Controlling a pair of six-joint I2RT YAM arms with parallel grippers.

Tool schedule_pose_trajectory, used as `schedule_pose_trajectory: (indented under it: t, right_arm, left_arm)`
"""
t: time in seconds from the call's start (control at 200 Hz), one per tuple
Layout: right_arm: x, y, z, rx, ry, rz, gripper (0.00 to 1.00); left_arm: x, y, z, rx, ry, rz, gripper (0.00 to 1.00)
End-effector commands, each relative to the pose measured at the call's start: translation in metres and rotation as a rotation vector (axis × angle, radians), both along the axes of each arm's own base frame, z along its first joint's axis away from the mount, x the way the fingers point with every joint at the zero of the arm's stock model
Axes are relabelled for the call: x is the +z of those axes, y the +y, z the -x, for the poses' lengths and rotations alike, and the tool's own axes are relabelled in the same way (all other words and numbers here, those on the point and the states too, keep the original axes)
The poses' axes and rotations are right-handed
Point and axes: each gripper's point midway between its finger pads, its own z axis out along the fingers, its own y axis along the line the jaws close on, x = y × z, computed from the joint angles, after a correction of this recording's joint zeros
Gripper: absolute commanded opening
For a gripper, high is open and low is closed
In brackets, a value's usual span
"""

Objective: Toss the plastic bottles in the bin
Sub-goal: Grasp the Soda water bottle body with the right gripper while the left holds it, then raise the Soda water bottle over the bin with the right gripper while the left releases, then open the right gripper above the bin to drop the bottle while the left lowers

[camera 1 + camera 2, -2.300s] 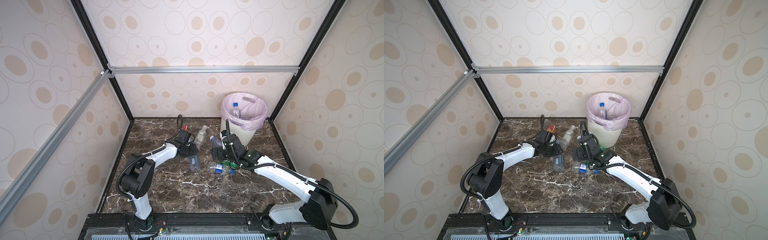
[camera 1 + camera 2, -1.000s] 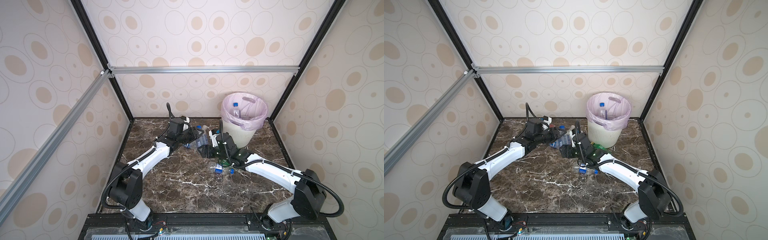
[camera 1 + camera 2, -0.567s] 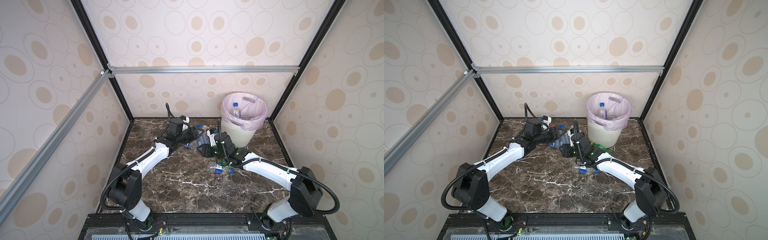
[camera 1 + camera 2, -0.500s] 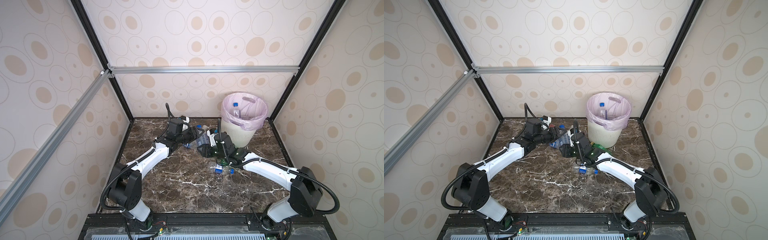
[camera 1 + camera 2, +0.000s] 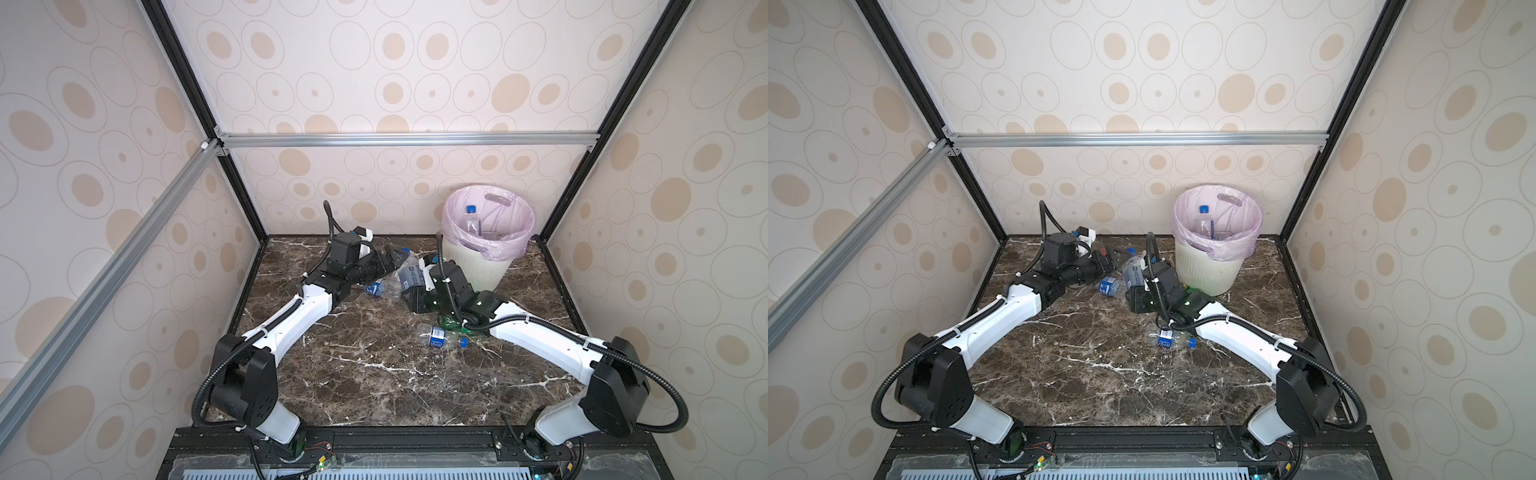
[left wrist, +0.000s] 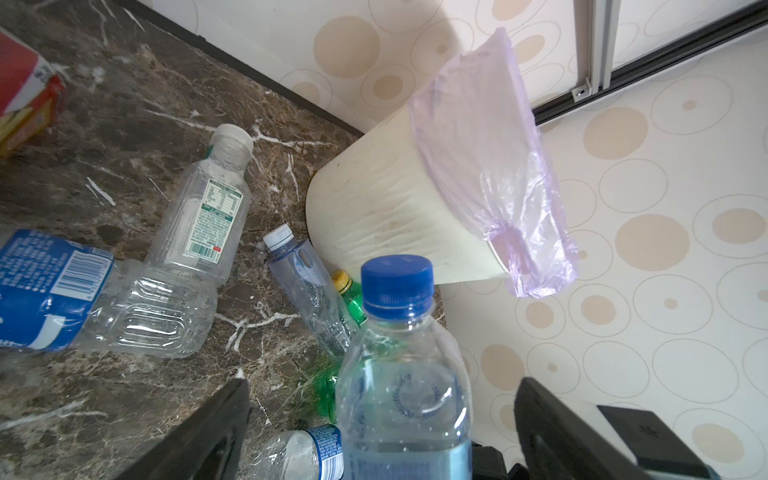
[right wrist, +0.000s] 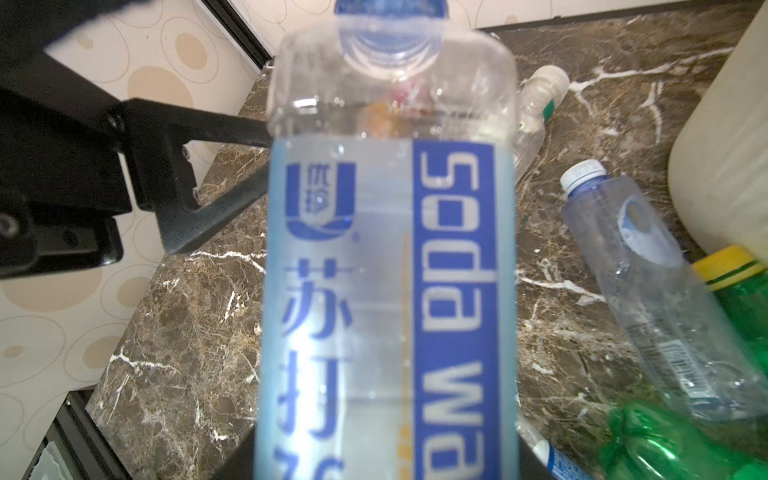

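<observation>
Left of centre in a top view, the left tool (image 5: 392,261) is spread wide around the soda bottle (image 5: 410,272) without touching it, and the bottle is held off the bench (image 5: 374,374) by the right tool (image 5: 415,291) alone. Should it be swung toward the bin (image 5: 478,266), right of centre, before the left tool is drawn clear, it could be knocked loose and dropped short.
</observation>
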Motion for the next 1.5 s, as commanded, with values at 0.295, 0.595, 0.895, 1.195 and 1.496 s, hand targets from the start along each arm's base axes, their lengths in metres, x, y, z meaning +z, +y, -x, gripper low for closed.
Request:
schedule_pose_trajectory:
  t: [0.295,0.595,0.895,1.195,1.496]
  right_arm:
    - [0.128,-0.071,-0.025,-0.139,-0.263,0.151,0.42]
    - [0.241,-0.145,-0.036,-0.315,-0.487,0.306,0.42]
    - [0.318,-0.198,-0.032,-0.478,-0.654,0.348,0.41]
    - [0.192,-0.254,-0.136,-0.566,-0.247,0.387,0.60]
    - [0.205,-0.250,-0.133,-0.568,-0.290,0.317,1.00]
  left_arm:
    - [0.116,-0.001,0.017,-0.069,-0.373,-0.018,0.99]
    - [0.167,-0.053,0.053,-0.211,-0.604,-0.029,0.99]
    - [0.198,-0.089,0.064,-0.293,-0.731,-0.039,0.99]
    - [0.181,-0.095,0.034,-0.237,-0.708,-0.111,0.99]
    - [0.163,-0.081,0.012,-0.163,-0.748,-0.319,0.99]
